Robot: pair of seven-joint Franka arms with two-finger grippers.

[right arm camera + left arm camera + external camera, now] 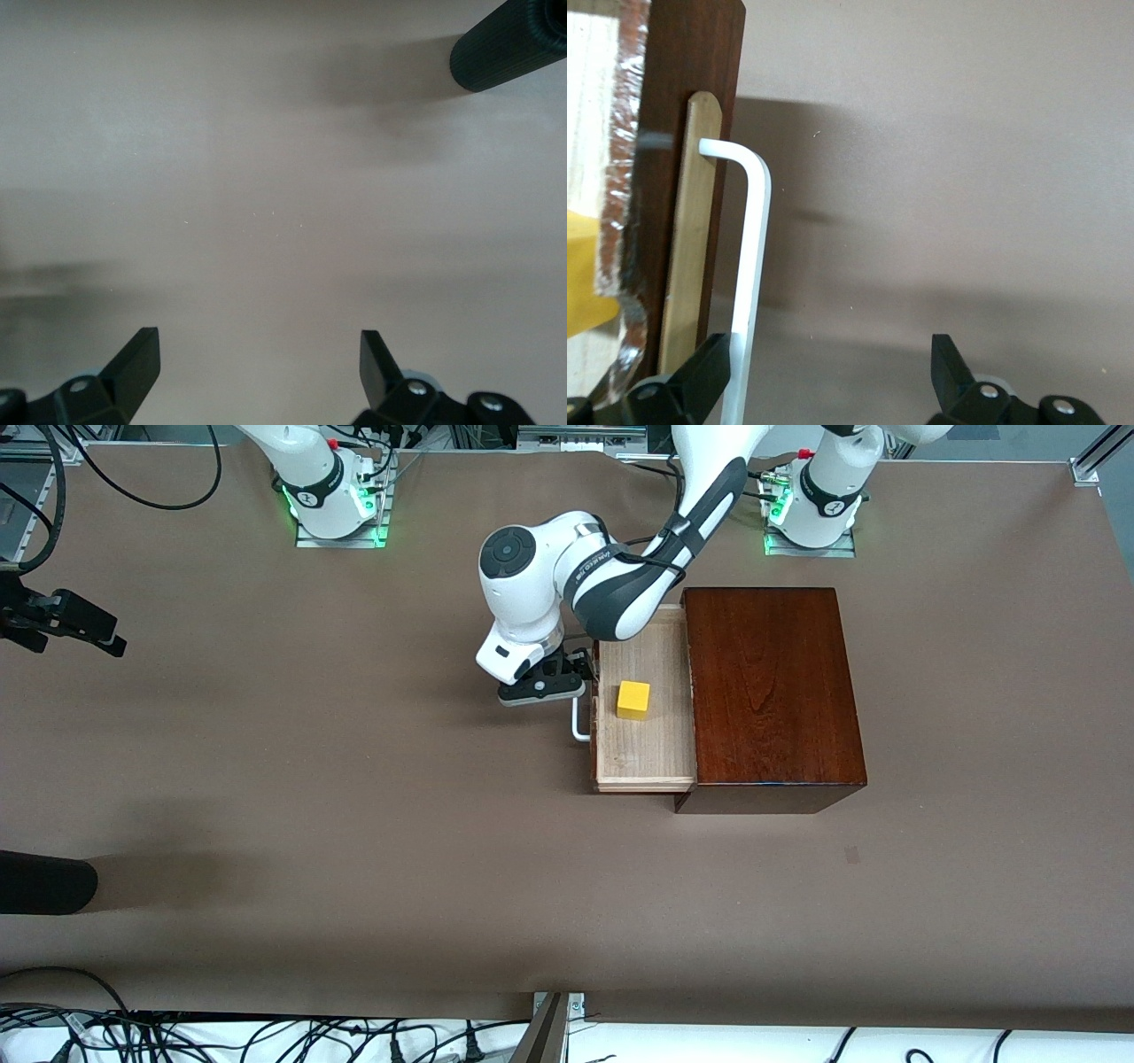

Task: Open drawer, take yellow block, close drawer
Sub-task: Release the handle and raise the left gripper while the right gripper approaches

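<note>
The drawer (644, 748) stands pulled out of the dark mahogany box (771, 691) toward the right arm's end of the table. The yellow block (633, 699) sits in its pale wood tray. My left gripper (576, 679) is at the white handle (579, 724) on the drawer's front, open. In the left wrist view the handle (749, 257) runs just inside one of my left gripper's (830, 359) fingers (709, 367), and a yellow block corner (585, 274) shows past the dark drawer front (682, 133). My right gripper (93, 631) waits open above bare table, as the right wrist view (259, 354) shows.
A black cylinder (44, 881) pokes in over the table's edge at the right arm's end; it also shows in the right wrist view (509, 44). Brown table (354, 797) spreads around the box. Cables lie along the edge nearest the front camera.
</note>
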